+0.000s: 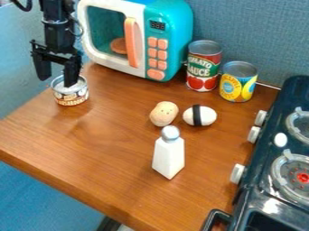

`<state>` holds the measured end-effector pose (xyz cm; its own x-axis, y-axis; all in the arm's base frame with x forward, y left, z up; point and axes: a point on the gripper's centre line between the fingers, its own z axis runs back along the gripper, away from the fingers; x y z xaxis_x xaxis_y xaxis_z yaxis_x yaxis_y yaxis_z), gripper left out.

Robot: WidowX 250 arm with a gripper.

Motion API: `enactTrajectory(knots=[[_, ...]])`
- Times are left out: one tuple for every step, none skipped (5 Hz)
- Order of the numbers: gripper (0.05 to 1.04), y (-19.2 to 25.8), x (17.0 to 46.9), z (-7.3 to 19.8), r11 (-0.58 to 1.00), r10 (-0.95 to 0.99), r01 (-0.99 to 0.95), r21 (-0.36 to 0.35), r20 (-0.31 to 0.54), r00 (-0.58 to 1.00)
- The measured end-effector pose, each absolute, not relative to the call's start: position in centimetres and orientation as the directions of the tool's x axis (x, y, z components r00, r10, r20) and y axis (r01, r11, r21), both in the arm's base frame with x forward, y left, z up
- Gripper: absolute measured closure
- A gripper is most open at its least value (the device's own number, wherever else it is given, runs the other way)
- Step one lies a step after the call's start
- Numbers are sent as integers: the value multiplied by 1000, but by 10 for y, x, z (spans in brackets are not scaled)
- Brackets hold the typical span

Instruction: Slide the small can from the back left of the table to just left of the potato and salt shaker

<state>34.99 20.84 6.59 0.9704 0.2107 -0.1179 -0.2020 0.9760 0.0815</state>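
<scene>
Hanging at upper left with gripper [57, 83] fingers spread, likely for rim clearance, pinching nothing, with one tip over the can [72, 96], set near table [114, 149] edge, clear of microwave [177, 45].

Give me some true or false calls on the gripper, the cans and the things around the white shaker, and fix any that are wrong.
1. The gripper is at the small can. True.
2. The red can stands between the toy microwave and the yellow can. True.
3. The white shaker lies on its side. False: the white shaker stands upright.
4. The black band goes around the tan toy. False: it goes around the white egg-shaped toy.
5. The toy microwave's handle is blue. False: it is orange.
</scene>
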Motion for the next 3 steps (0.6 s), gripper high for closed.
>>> enactTrajectory(knots=[[79, 217, 357, 67, 974, 214, -203, 97, -116, 970], [79, 229, 358, 65, 969, 231, -216, 118, -131, 964], [79, 236, 354, 58, 961, 250, -222, 165, -171, 953]])
